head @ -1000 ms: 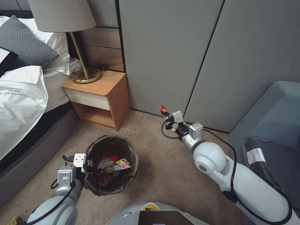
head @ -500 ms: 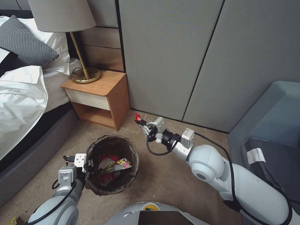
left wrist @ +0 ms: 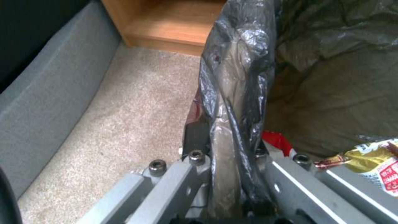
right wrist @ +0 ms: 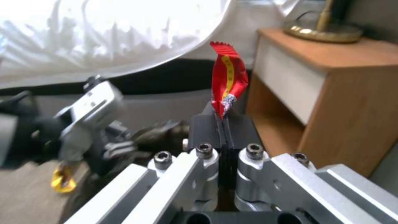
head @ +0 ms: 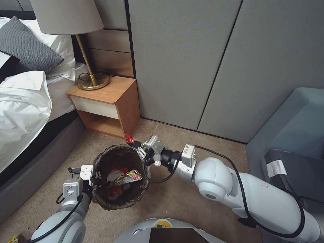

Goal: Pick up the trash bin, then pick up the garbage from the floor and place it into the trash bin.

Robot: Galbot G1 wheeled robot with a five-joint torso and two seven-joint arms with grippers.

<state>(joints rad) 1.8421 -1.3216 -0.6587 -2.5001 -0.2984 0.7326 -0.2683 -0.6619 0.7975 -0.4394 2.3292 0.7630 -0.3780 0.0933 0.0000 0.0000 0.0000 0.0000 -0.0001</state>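
Above the bin, at its far rim, a small red wrapper is being held by the right gripper, whose jaws are pressed fully together on the wrapper's lower end; in the right wrist view the wrapper is seen sticking up past the black fingertips, red with a yellow stripe. At the bin's near-left rim, the left gripper is clamped on the rim and its dark liner, with the bagged rim being squeezed between the jaws in the left wrist view. Inside the bin, red-and-white packets and a gold foil wrapper are lying in a heap. Beyond the bin, a wooden nightstand is standing against the wall, with a brass lamp on it, and a bed is lying to the bin's left. Beside the bin on the carpet, near the left arm, a yellow scrap is being blurred past telling what it is. At the picture's bottom edge, the same yellow scrap is being cut off.
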